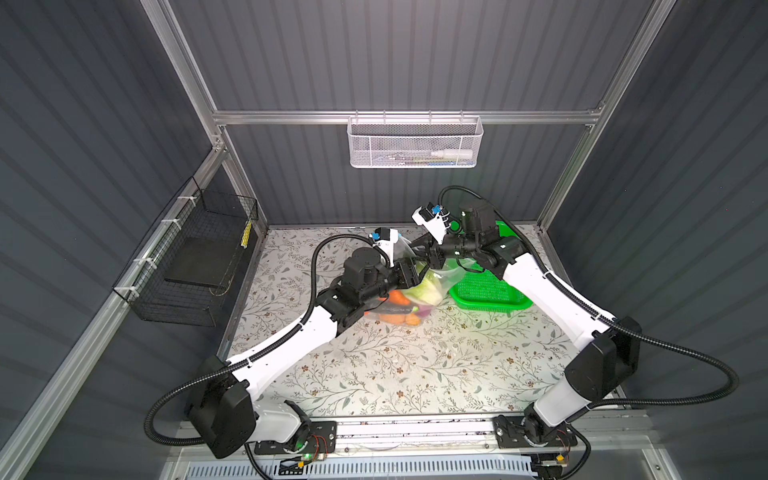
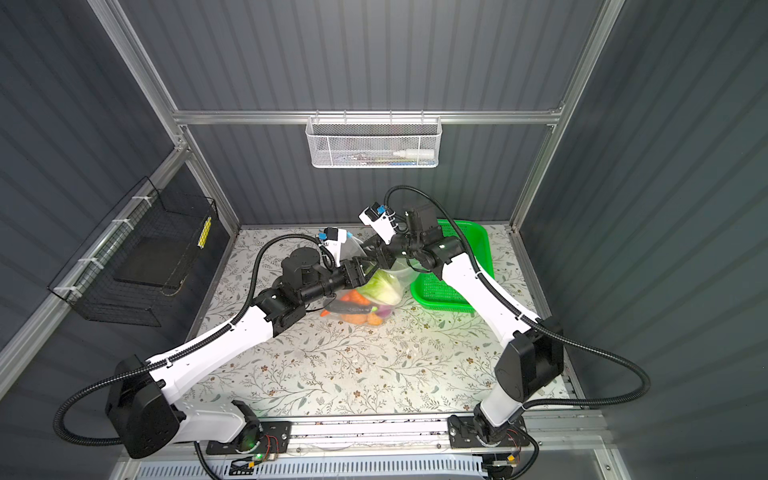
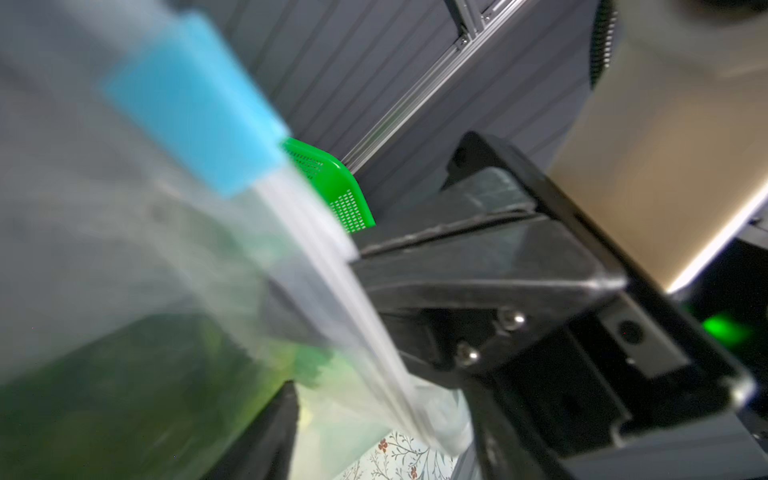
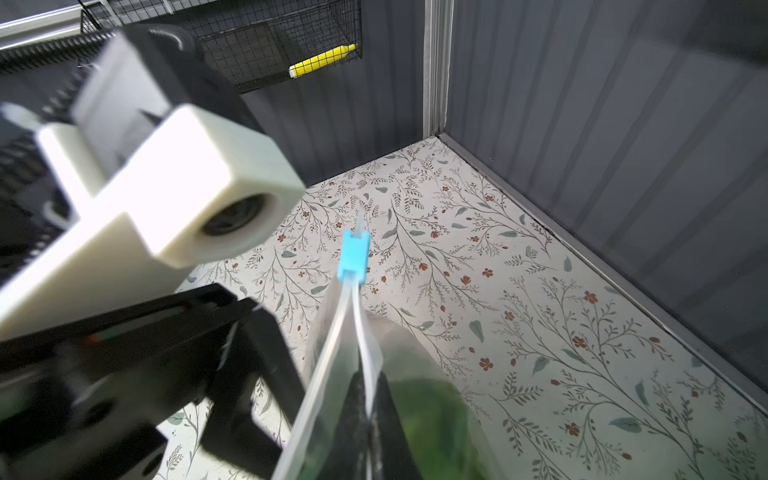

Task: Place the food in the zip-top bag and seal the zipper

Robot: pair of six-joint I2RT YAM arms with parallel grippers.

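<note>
The zip-top bag (image 1: 415, 291) hangs crumpled over the floral table, lifted by its mouth. Inside it show the food: pale-green cabbage (image 1: 424, 289), carrot (image 1: 397, 297), dark eggplant (image 1: 401, 309), tan-orange lumps (image 1: 401, 319) and purple onion (image 1: 426, 309). My right gripper (image 4: 370, 411) is shut on one lip of the zipper (image 4: 365, 345); the other lip (image 4: 320, 386) stands apart from it. The light-blue slider tab (image 4: 354, 257) sits at the far end of the mouth. My left gripper (image 3: 382, 440) is open, with the bag's strip (image 3: 353, 299) running between its fingers (image 3: 270, 432).
A green perforated basket (image 1: 490, 291) stands just right of the bag, under my right arm. A black wire basket (image 1: 195, 257) hangs on the left wall and a white mesh basket (image 1: 415, 141) on the back wall. The floral table (image 1: 415, 374) spreads toward the front.
</note>
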